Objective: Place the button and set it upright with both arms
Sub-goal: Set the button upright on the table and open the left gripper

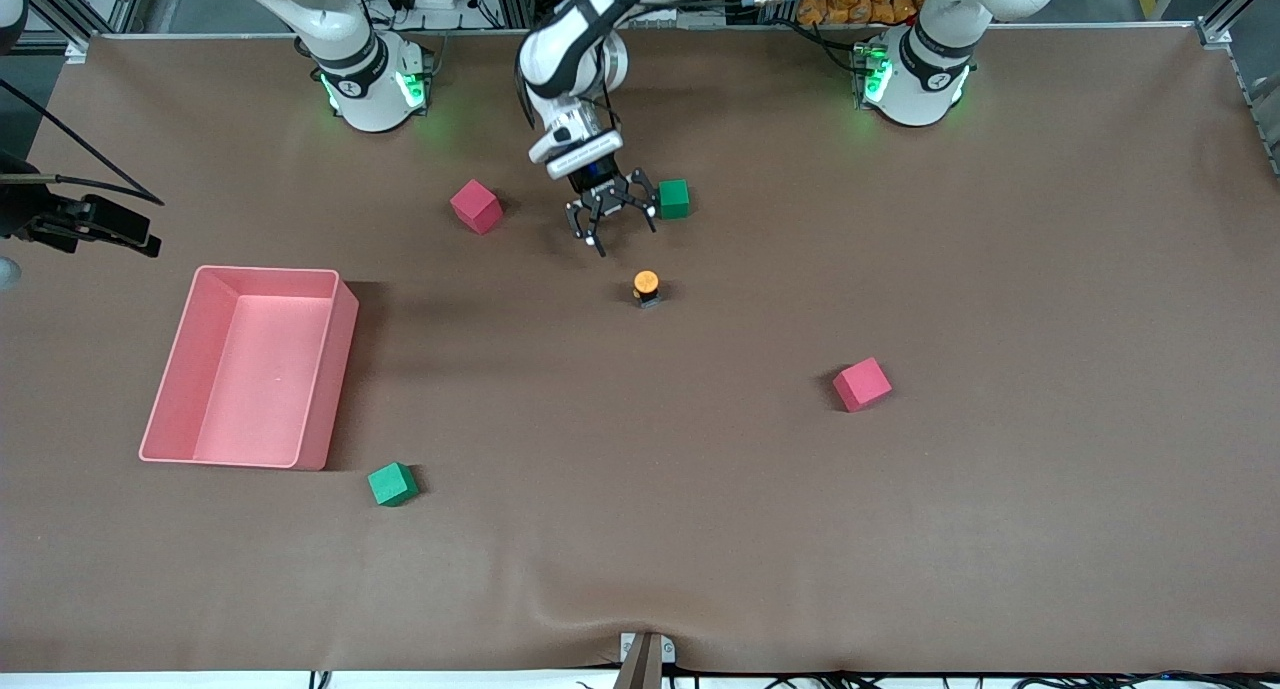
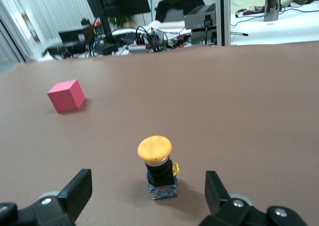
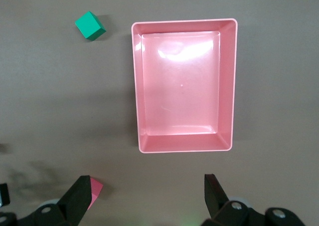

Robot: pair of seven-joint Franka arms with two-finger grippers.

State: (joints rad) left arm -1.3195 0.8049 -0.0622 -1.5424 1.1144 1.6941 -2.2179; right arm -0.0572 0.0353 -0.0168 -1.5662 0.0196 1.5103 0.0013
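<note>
The button [image 1: 647, 287] stands upright on the brown table [image 1: 700, 529], its orange cap on top of its black body. It is near the table's middle. My left gripper [image 1: 620, 231] is open and empty, low over the table between the button and a green cube [image 1: 674, 198]. In the left wrist view the button [image 2: 158, 161] stands just ahead of the gap between the open fingers [image 2: 79, 190], and nothing touches it. My right gripper [image 3: 146, 183] is open and empty, high over the table beside the pink tray [image 3: 137, 86]. It shows at the left edge of the front view.
The pink tray [image 1: 330, 389] lies toward the right arm's end. One red cube [image 1: 476, 206] lies near the left gripper and another [image 1: 862, 384] toward the left arm's end. A second green cube [image 1: 392, 484] lies nearer the front camera than the tray.
</note>
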